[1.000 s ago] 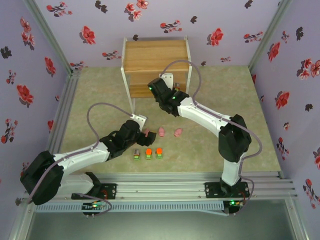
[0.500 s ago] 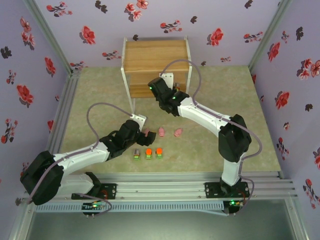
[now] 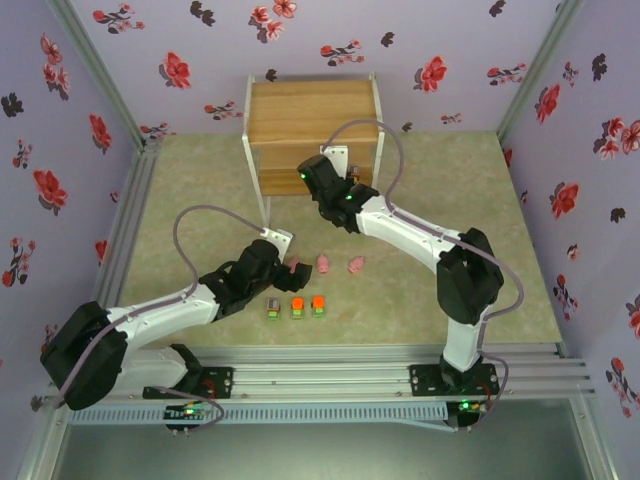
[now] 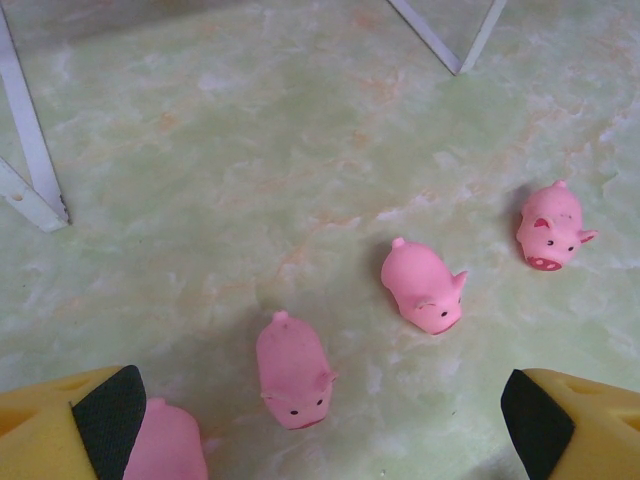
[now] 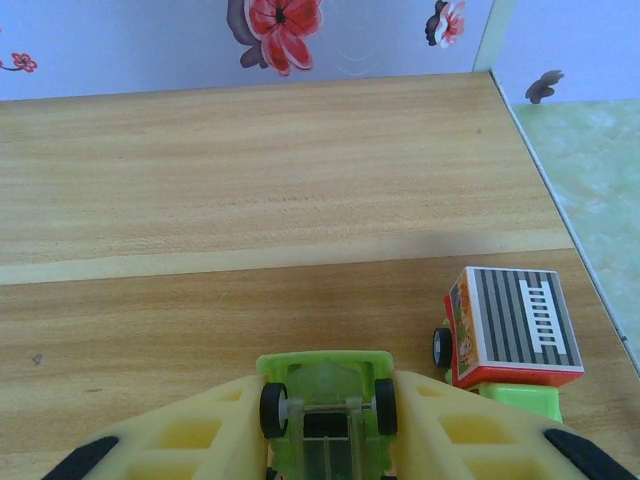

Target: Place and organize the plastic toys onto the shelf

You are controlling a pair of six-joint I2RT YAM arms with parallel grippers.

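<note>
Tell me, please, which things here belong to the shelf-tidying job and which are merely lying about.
Job: pink pigs; toy trucks; shelf; green wheeled toy; striped-top toy.
Not the job: flowered walls; aluminium rail.

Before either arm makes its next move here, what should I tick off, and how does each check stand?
1. Right gripper holds the green car: ok, the car is clamped.
2. Drop spot on the shelf: ok, the board ahead is bare, and the striped car stands apart to the right.
3. Green car touching the board: cannot tell.
4. Left gripper open: ok, jaws wide apart.
5. Pig lined up between the jaws: ok, though off centre.
6. Nothing else in the closing path: not ok, a second pig lies below one finger.
</note>
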